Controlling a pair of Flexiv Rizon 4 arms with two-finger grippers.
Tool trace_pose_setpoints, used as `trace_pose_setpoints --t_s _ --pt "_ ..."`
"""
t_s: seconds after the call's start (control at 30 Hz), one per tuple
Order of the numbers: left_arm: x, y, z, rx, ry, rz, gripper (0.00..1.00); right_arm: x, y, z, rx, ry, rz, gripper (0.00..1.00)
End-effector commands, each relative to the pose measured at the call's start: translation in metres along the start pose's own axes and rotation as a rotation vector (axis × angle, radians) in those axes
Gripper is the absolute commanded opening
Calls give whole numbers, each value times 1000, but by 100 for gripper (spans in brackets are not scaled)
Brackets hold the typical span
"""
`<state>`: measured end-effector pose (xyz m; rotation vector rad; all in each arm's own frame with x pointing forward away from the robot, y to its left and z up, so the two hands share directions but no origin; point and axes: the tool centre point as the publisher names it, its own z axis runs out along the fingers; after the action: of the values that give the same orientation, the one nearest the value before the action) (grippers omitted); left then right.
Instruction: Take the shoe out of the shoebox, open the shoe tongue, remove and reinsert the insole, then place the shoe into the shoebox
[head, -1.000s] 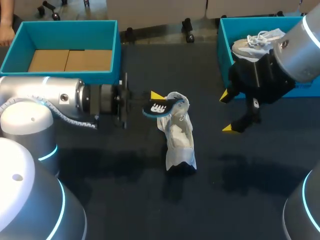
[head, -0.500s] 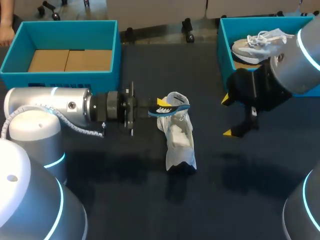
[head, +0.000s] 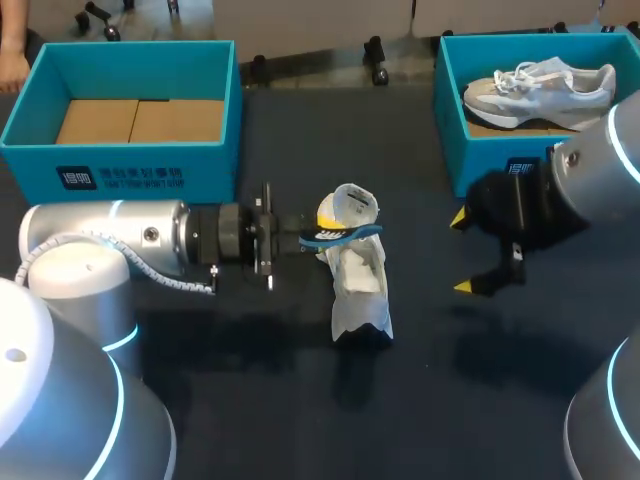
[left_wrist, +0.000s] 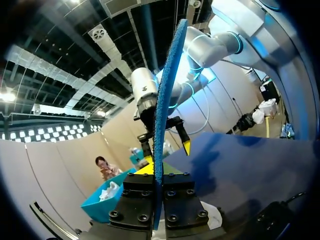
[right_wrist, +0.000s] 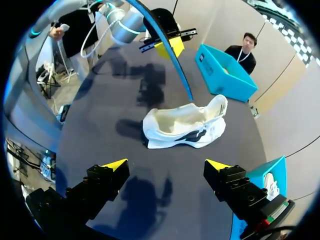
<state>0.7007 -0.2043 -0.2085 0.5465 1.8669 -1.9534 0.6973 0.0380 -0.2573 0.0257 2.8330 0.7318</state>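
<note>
Between the fingers of the left gripper (head: 318, 232) sits the blue insole (head: 346, 236), pinched by one end, with most of its length sticking out ahead of the tips. The left wrist view shows it edge-on, running straight out from the clamped fingers (left_wrist: 145, 169).

Change over the last second: the left arm has pushed further in over the table (head: 250, 350). The insole has tipped slightly, with its printed face still showing. It has also dropped lower, toward the white shoe (head: 360, 285). The right gripper (head: 463, 252) has drawn back from the far shoebox (head: 500, 155), so the second shoe (head: 540, 85) inside it now shows whole. Its fingers stand wide apart with nothing between them.

Reading: the insole is out, and this looks like the start of feeding it back in. The return to the box is still to come.

Shoe relative to the grippers: it lies crosswise just under and ahead of the left gripper's tips. Its raised, open end is beneath the insole's free end. Cannot tell whether the insole touches the shoe yet. From the right gripper (right_wrist: 166, 165) the shoe (right_wrist: 182, 125) stands upright on its sole ahead of the spread fingers, well apart from them. An empty shoebox (head: 140, 165) stands beside the left arm.
</note>
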Motion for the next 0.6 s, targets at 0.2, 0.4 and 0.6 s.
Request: trace_pose_setpoints --t_s 0.2,0.4,0.6 --pt "8 3 4 -15 -3 -4 0 -10 -9 26 -41 23 -19 100" --pt "14 6 4 -26 -14 -12 0 -20 -12 36 -44 33 -31 100" --pt "18 6 6 -30 -10 -13 0 -35 -14 42 -52 33 -56 100"
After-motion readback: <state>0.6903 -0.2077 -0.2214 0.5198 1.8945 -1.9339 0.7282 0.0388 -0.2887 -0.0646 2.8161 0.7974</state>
